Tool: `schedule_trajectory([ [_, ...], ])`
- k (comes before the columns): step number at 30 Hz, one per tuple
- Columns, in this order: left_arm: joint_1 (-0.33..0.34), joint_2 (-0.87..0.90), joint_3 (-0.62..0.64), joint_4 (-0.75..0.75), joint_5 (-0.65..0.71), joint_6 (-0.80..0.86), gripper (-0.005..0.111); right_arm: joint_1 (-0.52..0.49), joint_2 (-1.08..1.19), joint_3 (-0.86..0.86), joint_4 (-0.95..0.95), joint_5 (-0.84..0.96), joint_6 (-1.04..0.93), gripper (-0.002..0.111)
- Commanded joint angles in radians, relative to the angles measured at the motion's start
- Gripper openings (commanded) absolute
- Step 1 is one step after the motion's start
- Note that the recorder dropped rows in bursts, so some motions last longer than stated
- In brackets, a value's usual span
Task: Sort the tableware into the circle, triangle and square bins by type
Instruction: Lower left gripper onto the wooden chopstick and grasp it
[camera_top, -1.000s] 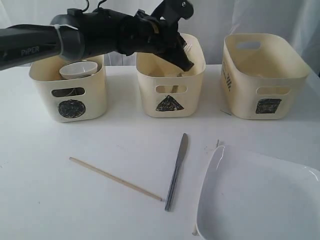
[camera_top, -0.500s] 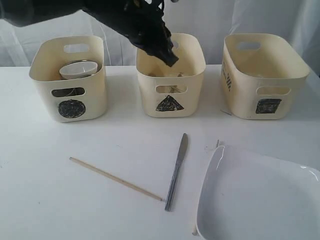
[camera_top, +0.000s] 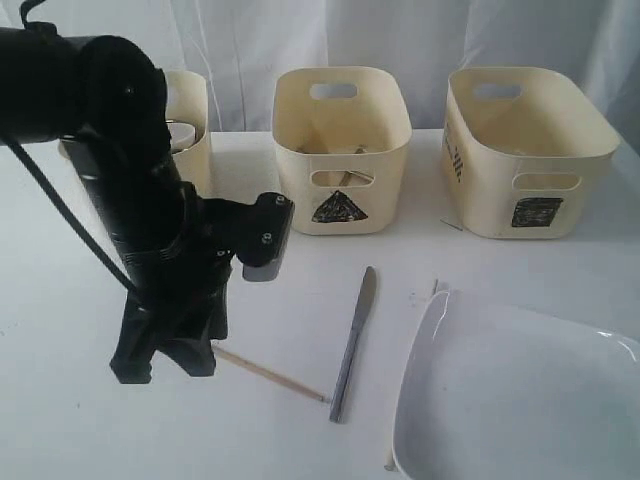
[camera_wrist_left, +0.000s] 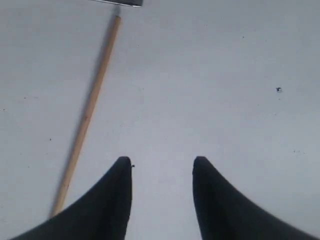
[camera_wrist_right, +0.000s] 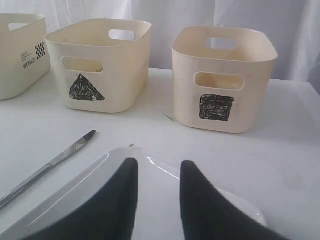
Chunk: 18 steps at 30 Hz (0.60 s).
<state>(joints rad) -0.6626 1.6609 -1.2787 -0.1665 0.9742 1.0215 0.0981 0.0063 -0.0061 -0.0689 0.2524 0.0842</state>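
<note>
A wooden chopstick (camera_top: 272, 376) lies on the white table, its left end hidden under my left gripper (camera_top: 165, 372), which points down at the table. In the left wrist view that gripper (camera_wrist_left: 161, 161) is open and empty, with the chopstick (camera_wrist_left: 90, 110) just beside one finger. A steel knife (camera_top: 353, 340) lies to the right of the chopstick. My right gripper (camera_wrist_right: 159, 166) hovers open over the large white square plate (camera_wrist_right: 95, 187), which sits at the front right (camera_top: 520, 390). The triangle bin (camera_top: 340, 150) and the square bin (camera_top: 525, 150) stand at the back. The left arm hides most of the circle bin (camera_top: 192, 105).
The left arm's black links (camera_top: 150, 200) rise in front of the circle bin. The knife tip (camera_wrist_left: 120, 2) lies past the chopstick's far end. The plate's corner comes near the knife. Bare tabletop lies between the bins and the cutlery.
My left arm has swung from above the triangle bin down to the table at the chopstick's left end, and its jaws have spread wider. The chopstick, knife and plate have not moved.
</note>
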Motion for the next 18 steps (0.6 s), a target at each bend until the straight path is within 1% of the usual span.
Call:
schedule_trajectory([
  [1,-0.015,-0.002,0.03,-0.053,-0.047,0.078,0.046,-0.009,-0.006,0.006,-0.006,-0.008,0.0,0.029],
  [3,-0.028,0.005,0.034,-0.072,-0.084,0.13,0.046,-0.009,-0.006,0.006,-0.006,-0.008,0.0,0.029],
  [6,-0.037,0.032,0.034,-0.088,-0.105,0.193,0.046,-0.009,-0.006,0.006,-0.006,-0.008,0.0,0.029],
  [11,-0.037,0.097,0.034,-0.088,-0.112,0.223,0.046,-0.009,-0.006,0.006,-0.006,-0.008,0.0,0.029],
  [18,-0.037,0.171,0.034,-0.088,-0.144,0.323,0.046,-0.009,-0.006,0.006,-0.006,-0.008,0.0,0.029],
])
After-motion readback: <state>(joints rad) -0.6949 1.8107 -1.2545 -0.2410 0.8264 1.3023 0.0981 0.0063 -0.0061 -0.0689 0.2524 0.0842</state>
